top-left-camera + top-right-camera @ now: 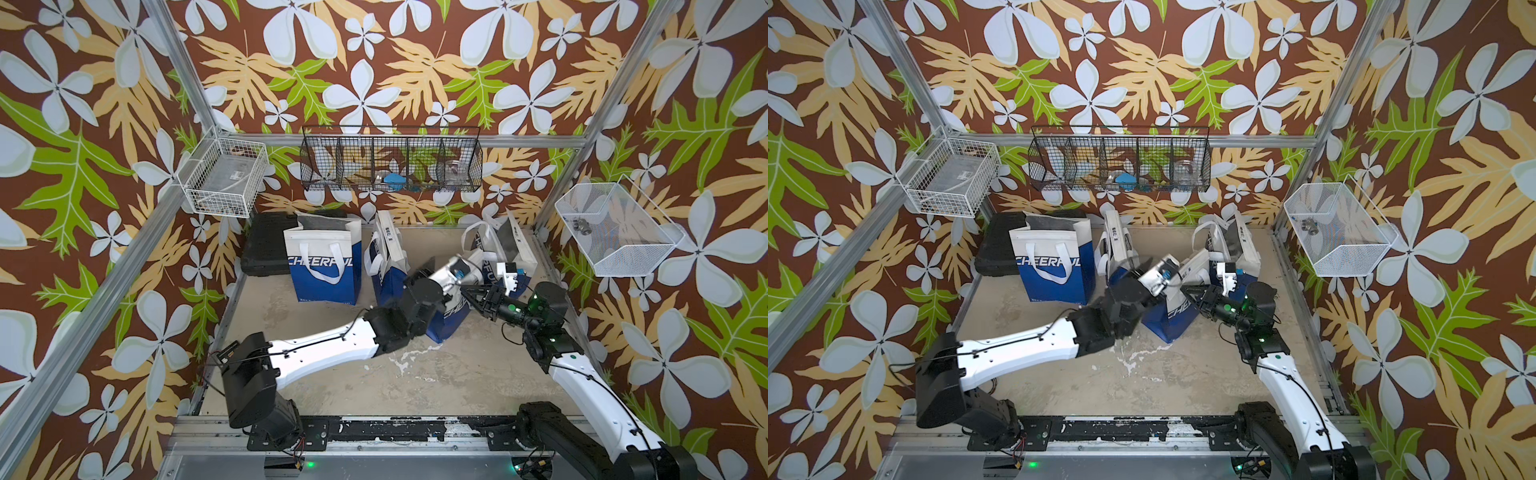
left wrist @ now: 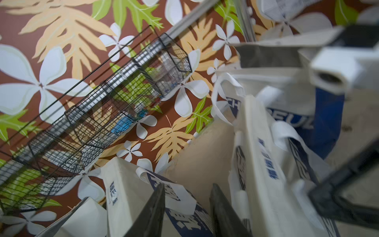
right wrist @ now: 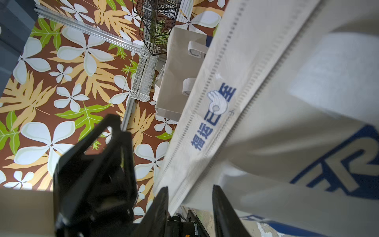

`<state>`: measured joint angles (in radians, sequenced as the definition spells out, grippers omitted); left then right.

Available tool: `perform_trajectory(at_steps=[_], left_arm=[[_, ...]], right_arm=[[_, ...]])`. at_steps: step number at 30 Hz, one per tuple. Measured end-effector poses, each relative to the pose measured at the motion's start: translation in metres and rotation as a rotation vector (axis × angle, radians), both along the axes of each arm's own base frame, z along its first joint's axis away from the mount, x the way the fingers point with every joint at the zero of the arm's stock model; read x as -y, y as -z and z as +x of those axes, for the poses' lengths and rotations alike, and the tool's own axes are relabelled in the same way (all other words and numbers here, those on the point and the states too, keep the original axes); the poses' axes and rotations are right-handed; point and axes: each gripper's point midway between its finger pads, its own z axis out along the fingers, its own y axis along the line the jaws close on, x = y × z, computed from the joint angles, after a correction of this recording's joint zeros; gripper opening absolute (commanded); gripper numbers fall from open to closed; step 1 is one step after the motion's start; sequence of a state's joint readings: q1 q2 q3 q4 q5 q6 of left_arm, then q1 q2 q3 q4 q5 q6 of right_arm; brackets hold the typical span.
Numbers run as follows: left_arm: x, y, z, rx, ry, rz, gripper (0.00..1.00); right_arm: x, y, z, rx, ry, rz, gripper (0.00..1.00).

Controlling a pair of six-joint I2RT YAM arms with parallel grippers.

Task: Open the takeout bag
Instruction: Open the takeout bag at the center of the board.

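Observation:
The takeout bag (image 1: 451, 318) is blue and white with CHEERFUL lettering. It leans tilted at the middle of the table, between both arms, in both top views (image 1: 1173, 320). My right gripper (image 3: 190, 187) is part open at its flat white stitched top edge (image 3: 215, 98), reaching in from the right (image 1: 468, 291). My left gripper (image 2: 188, 185) stands open just left of this bag (image 2: 260, 164), with only the table and another bag behind the gap. From above, the left gripper (image 1: 427, 268) sits at the bag's upper left corner.
An open bag of the same kind (image 1: 322, 266) stands at the back left beside a black case (image 1: 266, 245). A flat one (image 1: 386, 253) and another (image 1: 513, 245) stand behind. Wire baskets (image 1: 224, 183) (image 1: 390, 166) (image 1: 615, 232) hang on the walls.

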<state>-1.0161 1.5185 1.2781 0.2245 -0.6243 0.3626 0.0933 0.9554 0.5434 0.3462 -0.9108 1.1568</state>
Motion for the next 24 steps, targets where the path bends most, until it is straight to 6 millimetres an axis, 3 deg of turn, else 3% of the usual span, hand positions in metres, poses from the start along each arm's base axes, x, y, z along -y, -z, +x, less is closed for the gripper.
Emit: perform_trajectory(at_steps=[2, 4, 10, 15, 24], left_arm=[[-0.019, -0.022, 0.013, -0.041, 0.012, -0.165, 0.43], [-0.016, -0.026, 0.019, -0.098, 0.081, -0.255, 0.43], [0.004, 0.014, 0.037, -0.335, 0.203, -0.368, 0.36], [0.019, 0.048, 0.032, -0.489, 0.270, -0.424, 0.27], [0.038, 0.081, 0.032, -0.626, 0.321, -0.494, 0.09]], right_arm=[[-0.006, 0.000, 0.001, -0.004, -0.022, 0.018, 0.36], [-0.011, -0.001, 0.002, -0.008, -0.041, 0.031, 0.35], [-0.023, -0.001, 0.002, -0.007, -0.077, 0.057, 0.32], [-0.023, 0.000, 0.007, -0.018, -0.065, 0.098, 0.25], [-0.022, 0.005, 0.015, -0.087, -0.041, 0.244, 0.18]])
